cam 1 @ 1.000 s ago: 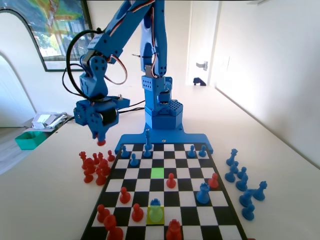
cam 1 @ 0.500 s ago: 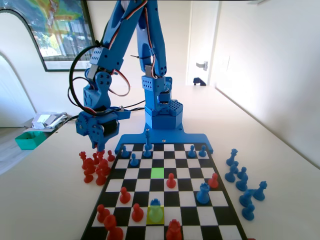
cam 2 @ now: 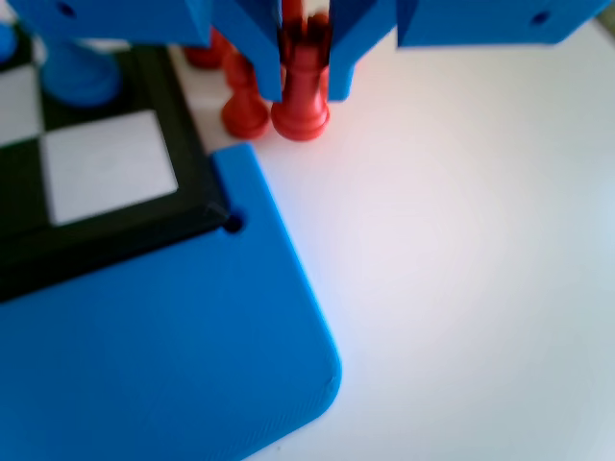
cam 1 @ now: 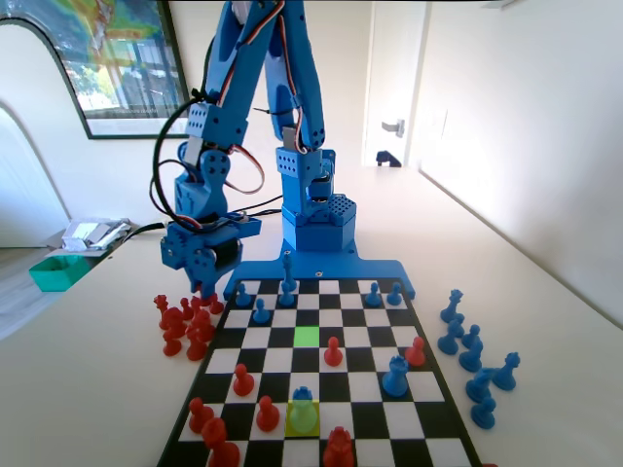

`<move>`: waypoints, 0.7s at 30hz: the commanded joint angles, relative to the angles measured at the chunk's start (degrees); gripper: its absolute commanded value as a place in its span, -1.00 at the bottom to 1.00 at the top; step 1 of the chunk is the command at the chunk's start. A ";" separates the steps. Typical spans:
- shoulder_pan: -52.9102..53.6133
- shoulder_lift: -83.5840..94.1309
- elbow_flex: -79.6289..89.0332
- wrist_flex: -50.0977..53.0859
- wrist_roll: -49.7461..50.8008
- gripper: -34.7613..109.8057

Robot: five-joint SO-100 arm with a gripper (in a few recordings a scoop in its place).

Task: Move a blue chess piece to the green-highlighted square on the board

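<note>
White desk (cam 1: 88,389) beside the chequered board (cam 1: 428,420): I see my end effector (cam 2: 304,82) closed around a red plastic rook-shaped piece (cam 2: 302,91) standing there.

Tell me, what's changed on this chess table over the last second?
The gripper has swung toward the board and dropped lower, down beside the heap of red pieces off the board's left edge in the fixed view. A red piece stands between its jaws. The pieces on the board and the green-highlighted square look unchanged.
</note>
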 commanded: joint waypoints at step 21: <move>0.79 2.81 -1.58 3.08 -4.22 -0.38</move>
